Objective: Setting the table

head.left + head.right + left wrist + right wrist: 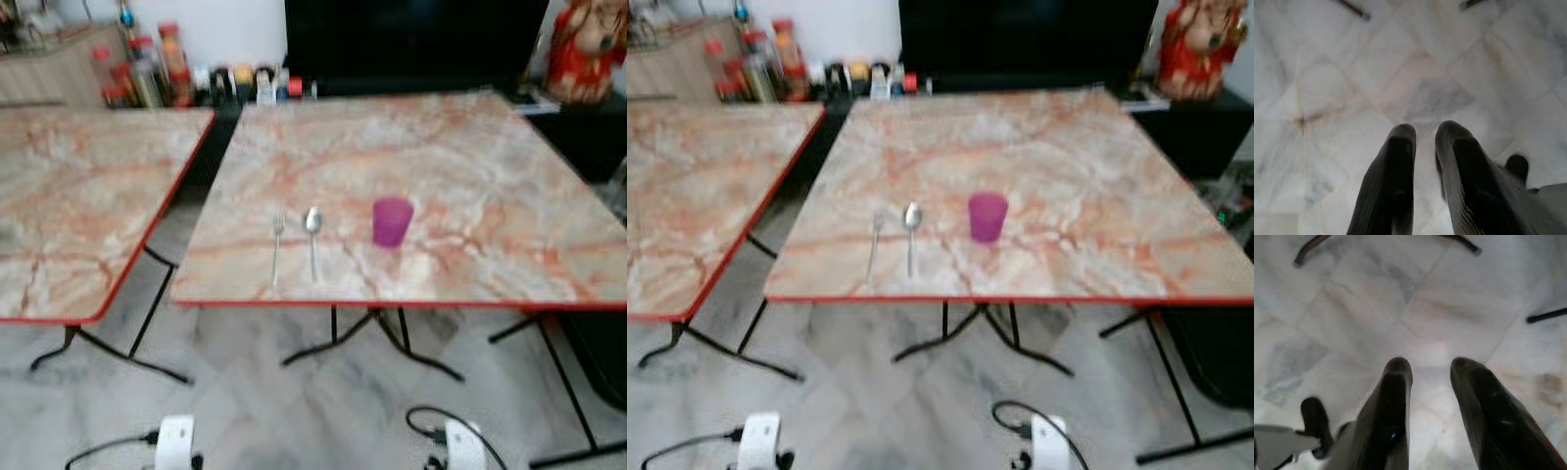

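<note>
On the table [470, 196], near its front edge, lie the fork [277, 245], the spoon [313, 240] and, right of them, the cup [392, 220]. Both arms hang low over the floor [1352, 73]: the left gripper [1425, 134] has a narrow gap, the right gripper [1425, 369] stands apart, both empty. It is better to step close before reaching.

Left gripper [1425, 134]: hangs low over marble floor [1352, 73], fingers slightly parted, nothing between or just ahead of them.
Right gripper [1430, 369]: same, over bare floor; black table legs [1308, 247] well ahead of it.
Near table [470, 176], ahead of and above both grippers: fork [277, 245], spoon [313, 235] and purple cup [392, 221] grouped near front edge; remaining top open.
Gap between near table and left table [78, 196]: narrow.
Bottles and jars [147, 69]: beyond far edge.
</note>
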{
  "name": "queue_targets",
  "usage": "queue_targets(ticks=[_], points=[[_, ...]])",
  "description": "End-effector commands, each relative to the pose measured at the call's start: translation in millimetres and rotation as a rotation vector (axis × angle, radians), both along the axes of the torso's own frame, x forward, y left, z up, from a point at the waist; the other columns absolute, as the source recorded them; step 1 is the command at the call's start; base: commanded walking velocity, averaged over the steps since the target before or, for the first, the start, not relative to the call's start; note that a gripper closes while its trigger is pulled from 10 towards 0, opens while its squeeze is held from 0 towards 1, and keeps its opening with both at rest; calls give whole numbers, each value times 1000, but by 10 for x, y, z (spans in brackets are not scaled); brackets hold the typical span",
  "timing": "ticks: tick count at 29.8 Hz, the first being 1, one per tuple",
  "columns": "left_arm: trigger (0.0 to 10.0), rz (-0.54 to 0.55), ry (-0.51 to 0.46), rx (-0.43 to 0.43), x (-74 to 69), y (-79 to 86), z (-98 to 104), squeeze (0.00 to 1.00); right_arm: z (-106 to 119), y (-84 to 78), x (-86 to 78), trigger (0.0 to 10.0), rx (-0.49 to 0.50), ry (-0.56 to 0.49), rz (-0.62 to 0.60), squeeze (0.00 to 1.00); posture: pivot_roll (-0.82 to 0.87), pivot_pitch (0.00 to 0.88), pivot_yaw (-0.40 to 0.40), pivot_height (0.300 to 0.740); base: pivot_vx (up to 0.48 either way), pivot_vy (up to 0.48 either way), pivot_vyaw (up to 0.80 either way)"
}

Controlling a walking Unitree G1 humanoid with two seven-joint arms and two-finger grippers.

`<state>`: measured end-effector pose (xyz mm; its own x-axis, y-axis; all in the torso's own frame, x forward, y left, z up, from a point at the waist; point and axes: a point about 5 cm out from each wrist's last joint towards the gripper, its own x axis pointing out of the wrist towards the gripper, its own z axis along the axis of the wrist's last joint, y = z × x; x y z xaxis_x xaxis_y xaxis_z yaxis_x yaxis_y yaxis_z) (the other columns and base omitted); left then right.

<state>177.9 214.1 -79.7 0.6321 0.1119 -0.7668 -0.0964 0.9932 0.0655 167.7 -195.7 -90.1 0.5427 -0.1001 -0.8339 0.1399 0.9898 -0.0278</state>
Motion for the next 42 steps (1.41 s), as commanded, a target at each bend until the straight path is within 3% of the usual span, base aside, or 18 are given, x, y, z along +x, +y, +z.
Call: queue_targets(ticks=[1, 16, 19, 30, 32, 34, 42], points=[[10000, -2, 25, 1, -56, -9, -32, 0, -7, 48, -6, 10000, 15, -6, -6, 0, 10, 0, 28, 728, 0, -458, 0], [10000, -3, 25, -7, -82, -45, -48, 0, 2, 29, 4, 10000, 2, -17, -3, 0, 4, 0, 15, 728, 0, -436, 0], [10000, -9, -11, -8, 29, -102, -3, 0, 1, 24, 0, 10000, 1, -17, -3, 0, 3, 0, 14, 728, 0, -299, 0], [10000, 18, 4, 20, -2, -28, -9, 0, -1, 17, -10, 10000, 0, -20, -7, 0, -3, 0, 12, 728, 0, 0, 0], [10000, 30, 57, 16, -136, -2, -71, 0, 2, 25, -1, 10000, 3, -25, -10, 0, -6, 0, 16, 728, 0, 0, 0], [10000, 31, 69, 8, -167, -7, -87, 0, 11, 30, 18, 10000, 7, -36, -15, 0, -7, 0, 17, 728, 0, 0, 0], [10000, 34, 24, 2, -23, -4, -21, 0, 57, 16, 116, 10000, 9, -63, -33, 0, 5, 0, 11, 728, 240, 0, 0]])
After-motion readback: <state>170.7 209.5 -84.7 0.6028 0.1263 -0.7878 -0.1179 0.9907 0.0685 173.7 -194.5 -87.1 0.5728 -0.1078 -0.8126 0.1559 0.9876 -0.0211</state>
